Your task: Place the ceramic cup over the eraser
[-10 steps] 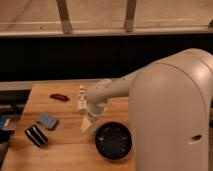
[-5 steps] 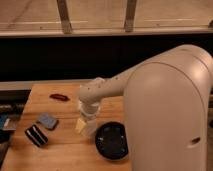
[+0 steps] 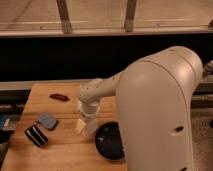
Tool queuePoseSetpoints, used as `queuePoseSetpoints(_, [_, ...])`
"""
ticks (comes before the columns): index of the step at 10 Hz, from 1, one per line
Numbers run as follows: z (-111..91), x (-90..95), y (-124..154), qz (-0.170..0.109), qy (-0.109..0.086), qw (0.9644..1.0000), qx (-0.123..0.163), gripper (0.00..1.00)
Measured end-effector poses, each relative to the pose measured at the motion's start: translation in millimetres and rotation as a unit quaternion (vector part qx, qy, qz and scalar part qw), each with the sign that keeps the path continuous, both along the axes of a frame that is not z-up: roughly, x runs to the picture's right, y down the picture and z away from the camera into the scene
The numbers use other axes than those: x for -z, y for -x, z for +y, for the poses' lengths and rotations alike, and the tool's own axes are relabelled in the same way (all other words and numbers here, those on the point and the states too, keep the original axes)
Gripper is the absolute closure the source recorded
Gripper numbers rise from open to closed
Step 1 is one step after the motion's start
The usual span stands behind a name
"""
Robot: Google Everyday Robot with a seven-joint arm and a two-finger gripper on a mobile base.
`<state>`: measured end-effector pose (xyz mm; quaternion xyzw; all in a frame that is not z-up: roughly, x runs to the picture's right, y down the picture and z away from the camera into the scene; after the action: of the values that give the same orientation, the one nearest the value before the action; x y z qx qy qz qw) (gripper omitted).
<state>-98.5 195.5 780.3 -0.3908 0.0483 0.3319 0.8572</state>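
The pincer [image 3: 85,128], pinching the ceramic cup [image 3: 80,125], hangs over the bench [image 3: 65,152]; the eraser [image 3: 36,135] lies leftward in view, slanted.

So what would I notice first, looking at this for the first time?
The big white arm fills the right side, bending down so its gripper hangs low over the wooden table, just left of a black bowl. Further left lie a striped black eraser and a blue-grey pad.

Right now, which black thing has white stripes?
The eraser, the small block left of the gripper; the black bowl on its right is plain and round.
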Motion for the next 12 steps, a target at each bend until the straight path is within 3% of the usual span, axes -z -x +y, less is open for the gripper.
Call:
queuePoseSetpoints(2, [1.5, 1.8, -5.1, 0.010, -0.003, 0.9999, 0.004, 0.27])
queuePoseSetpoints(4, [1.9, 5.1, -0.6, 0.019, -0.016, 0.9996, 0.013, 0.46])
queuePoseSetpoints(9, [-1.2, 5.8, -2.7, 0.029, -0.024, 0.9991, 0.022, 0.95])
queuePoseSetpoints(12, [-28.0, 15.5, -12.2, 0.043, -0.045, 0.9978, 0.020, 1.00])
